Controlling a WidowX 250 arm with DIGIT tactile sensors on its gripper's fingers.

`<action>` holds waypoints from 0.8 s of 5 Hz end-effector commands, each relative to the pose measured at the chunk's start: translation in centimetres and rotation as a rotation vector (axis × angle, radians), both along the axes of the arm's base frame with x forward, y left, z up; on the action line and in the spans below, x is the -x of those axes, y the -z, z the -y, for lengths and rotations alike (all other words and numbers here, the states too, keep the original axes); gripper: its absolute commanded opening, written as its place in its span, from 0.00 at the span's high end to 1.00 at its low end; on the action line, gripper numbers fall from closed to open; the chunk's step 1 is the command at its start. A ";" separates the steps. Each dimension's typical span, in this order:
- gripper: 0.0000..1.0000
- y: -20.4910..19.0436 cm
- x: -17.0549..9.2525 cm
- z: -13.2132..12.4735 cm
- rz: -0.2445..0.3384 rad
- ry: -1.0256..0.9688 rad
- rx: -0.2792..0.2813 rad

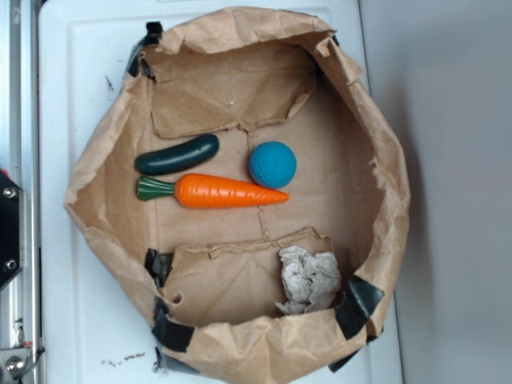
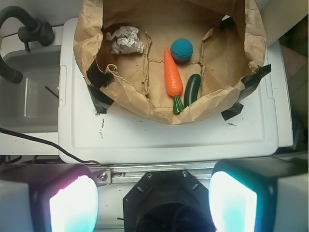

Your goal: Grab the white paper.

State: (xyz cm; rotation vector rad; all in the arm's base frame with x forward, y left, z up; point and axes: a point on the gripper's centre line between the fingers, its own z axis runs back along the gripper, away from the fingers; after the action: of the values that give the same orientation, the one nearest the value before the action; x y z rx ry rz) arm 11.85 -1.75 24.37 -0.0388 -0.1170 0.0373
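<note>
- one relation is deciding the coming move: in the wrist view the white paper (image 2: 125, 39) is lying far ahead of the gripper (image 2: 153, 195) and off to the left of its centre line, so i judge the reach is needing to go forward and leftward, then down.
- the wad is sitting on the floor of the brown paper bag (image 2: 87, 34), close to the bag wall in a corner, well apart from the blue ball (image 2: 182, 49), the carrot (image 2: 172, 72) and the cucumber (image 2: 192, 90).
- the gripper's two fingers (image 2: 72, 203) are standing wide apart and holding nothing, back over the edge of the white tray (image 2: 169, 140).
- the wad is looking lumpy with no clear long axis.
- no brand, label or readable writing is showing in either view.
</note>
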 end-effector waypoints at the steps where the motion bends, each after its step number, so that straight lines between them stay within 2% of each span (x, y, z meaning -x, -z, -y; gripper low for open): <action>1: 0.00 0.0 0.0 0.0 0.000 0.000 0.000; 3: 0.00 1.1 -10.0 -0.2 -0.011 -0.109 -0.023; 4: 0.00 2.0 -13.4 -1.4 0.046 -0.059 -0.018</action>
State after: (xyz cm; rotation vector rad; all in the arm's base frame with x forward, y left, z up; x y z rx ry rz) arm 24.86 -0.50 20.80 -0.0133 -0.1069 0.0739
